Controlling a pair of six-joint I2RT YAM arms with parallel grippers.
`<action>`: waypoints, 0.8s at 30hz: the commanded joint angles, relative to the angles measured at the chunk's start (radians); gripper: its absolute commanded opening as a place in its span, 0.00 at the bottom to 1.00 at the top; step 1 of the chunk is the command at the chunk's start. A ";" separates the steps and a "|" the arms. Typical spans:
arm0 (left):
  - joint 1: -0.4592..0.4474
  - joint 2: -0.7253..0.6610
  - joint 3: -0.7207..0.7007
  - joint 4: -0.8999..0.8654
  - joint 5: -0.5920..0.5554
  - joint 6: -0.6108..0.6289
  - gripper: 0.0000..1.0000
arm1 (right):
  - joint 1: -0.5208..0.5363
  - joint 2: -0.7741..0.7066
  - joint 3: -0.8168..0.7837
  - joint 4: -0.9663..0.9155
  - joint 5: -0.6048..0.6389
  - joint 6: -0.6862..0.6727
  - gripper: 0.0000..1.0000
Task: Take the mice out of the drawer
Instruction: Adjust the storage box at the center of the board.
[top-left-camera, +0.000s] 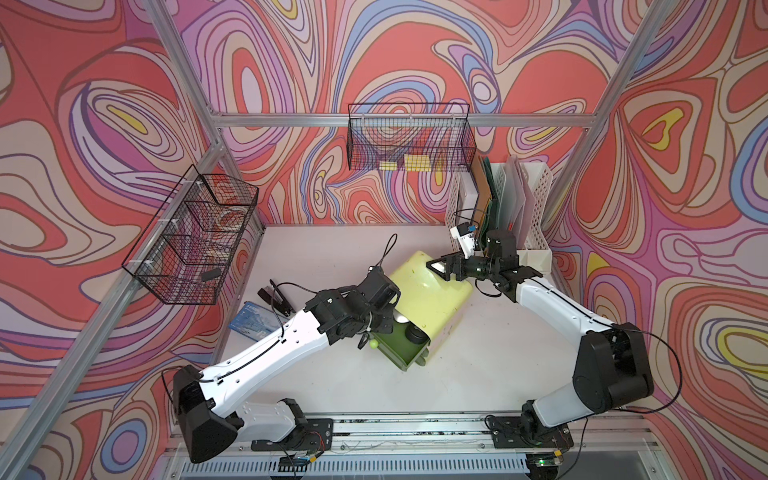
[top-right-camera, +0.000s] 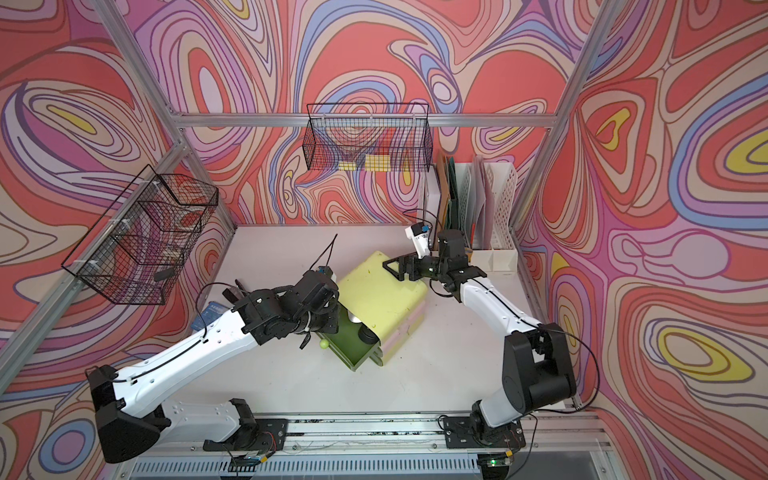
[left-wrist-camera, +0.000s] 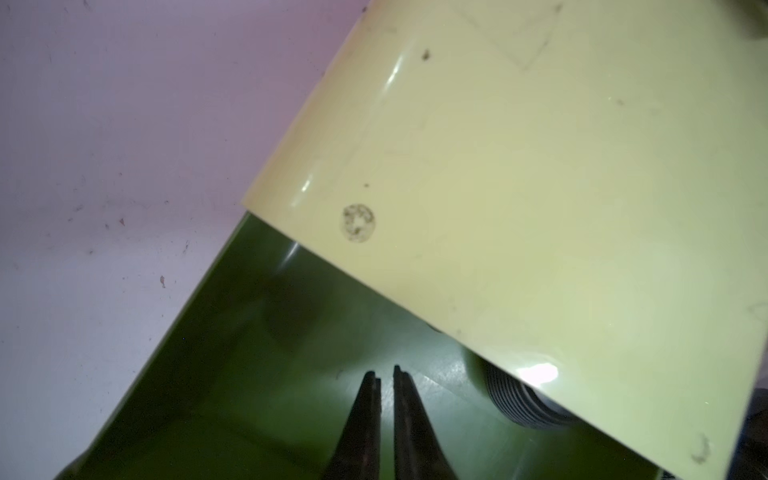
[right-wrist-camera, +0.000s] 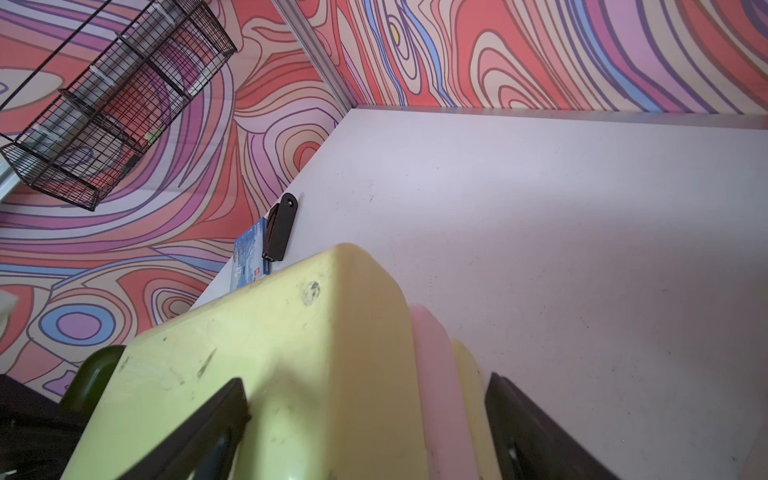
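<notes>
White, scuffed surface (top-left-camera: 332, 257) under a glossy pale-yellow plastic cabinet (top-left-camera: 432, 291), round-cornered; dark-green drawer (top-left-camera: 401, 357) pulled out; blue box (top-left-camera: 249, 322), print unreadable. Right pincer (right-wrist-camera: 365, 382) spread wide astride the cabinet's back corner; left pincer (left-wrist-camera: 384, 372) nearly clenched, empty, over the drawer floor. Silver mouse (top-left-camera: 401, 319) inside, by the cabinet's mouth.

Both top views look steeply down from high above the near edge of the pale worktop (top-left-camera: 332, 249), taking in the whole cell. The left wrist view hangs close over the dark green open drawer (left-wrist-camera: 257, 374), facing down into it. The right wrist view sits close against the pale yellow plastic cabinet (right-wrist-camera: 249, 353), facing across the worktop toward the swirl-patterned wall (right-wrist-camera: 540, 50). All four share that cabinet.
</notes>
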 joint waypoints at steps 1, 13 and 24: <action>0.042 0.030 -0.023 -0.014 0.030 -0.040 0.10 | 0.028 0.019 0.019 -0.107 0.044 -0.022 0.93; 0.185 0.334 0.235 0.086 0.179 0.199 0.01 | 0.078 -0.048 0.000 -0.202 0.136 -0.024 0.93; 0.197 0.375 0.318 -0.004 0.174 0.209 0.00 | 0.079 -0.030 0.007 -0.220 0.172 -0.052 0.93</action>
